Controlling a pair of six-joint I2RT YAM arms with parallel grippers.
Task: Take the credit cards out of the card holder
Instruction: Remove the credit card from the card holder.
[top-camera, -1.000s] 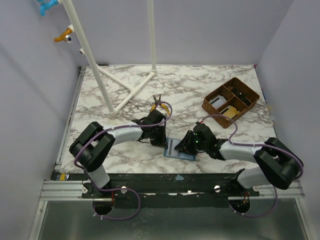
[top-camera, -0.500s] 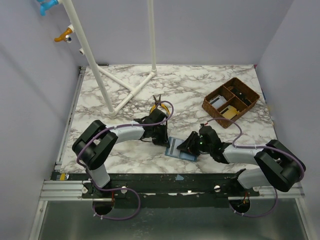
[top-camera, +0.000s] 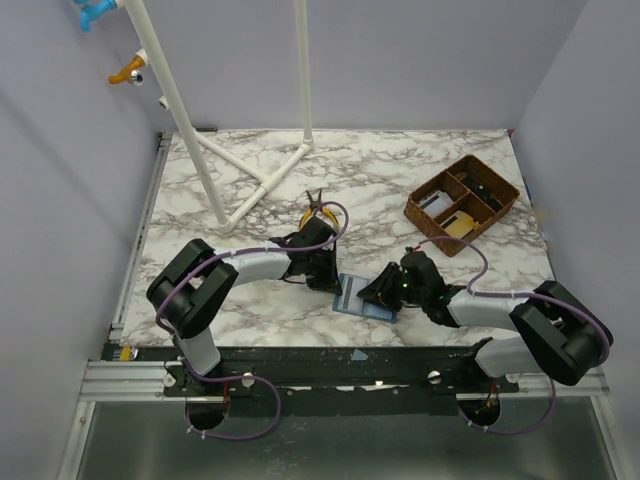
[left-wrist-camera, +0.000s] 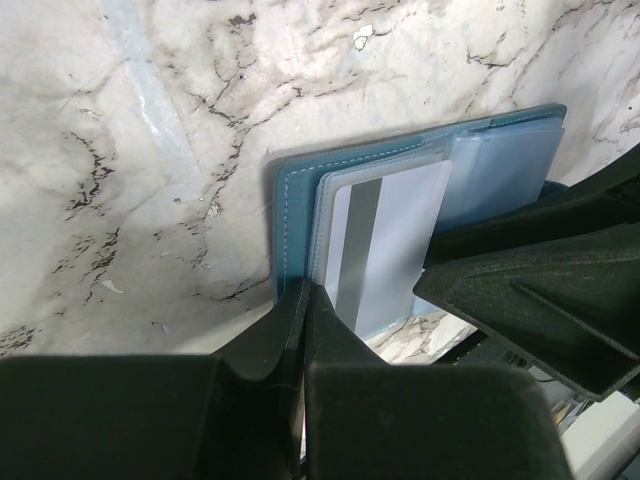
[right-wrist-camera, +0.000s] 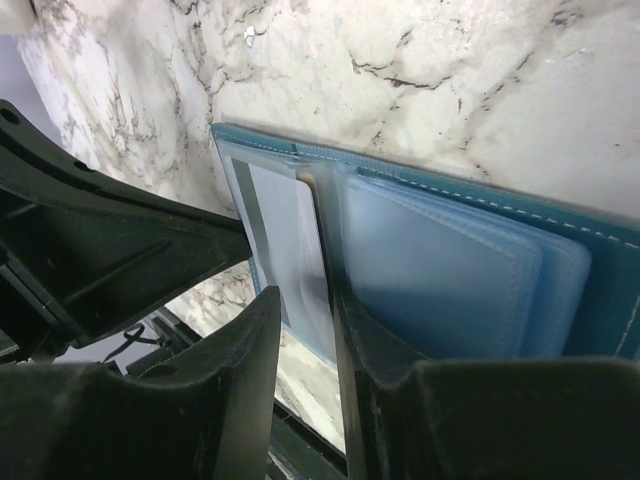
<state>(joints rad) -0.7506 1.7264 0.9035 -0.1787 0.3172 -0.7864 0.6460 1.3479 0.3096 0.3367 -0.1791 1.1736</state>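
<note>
A small flat blue card holder (left-wrist-camera: 292, 200) lies open on the white marble-patterned table (top-camera: 250, 300), at about 6 o'clock on the table and close to its near edge, between the two arms. Its paler blue clear sleeves face up. A white credit card with a grey stripe (left-wrist-camera: 395, 240) sits in the sleeve at the holder's 9 o'clock end.

The left gripper (left-wrist-camera: 305, 320) comes in from the holder's 10 o'clock side. Its jaws are pressed fully together, and their tip touches the holder's edge beside the card.

The right gripper (right-wrist-camera: 305, 295) reaches in from 3 o'clock, low over the holder. Its jaws stand narrowly apart, with the tips set on the card end of the holder and a strip of the card showing in the gap. The two grippers are just beside each other over the holder.

A brown compartment tray (top-camera: 430, 233) stands well apart at 2 o'clock on the table, with small items in it too small to tell. Yellow-handled pliers (top-camera: 312, 207) lie at 12 o'clock from the left gripper, near a white pipe frame (top-camera: 255, 190) at 11 o'clock.
</note>
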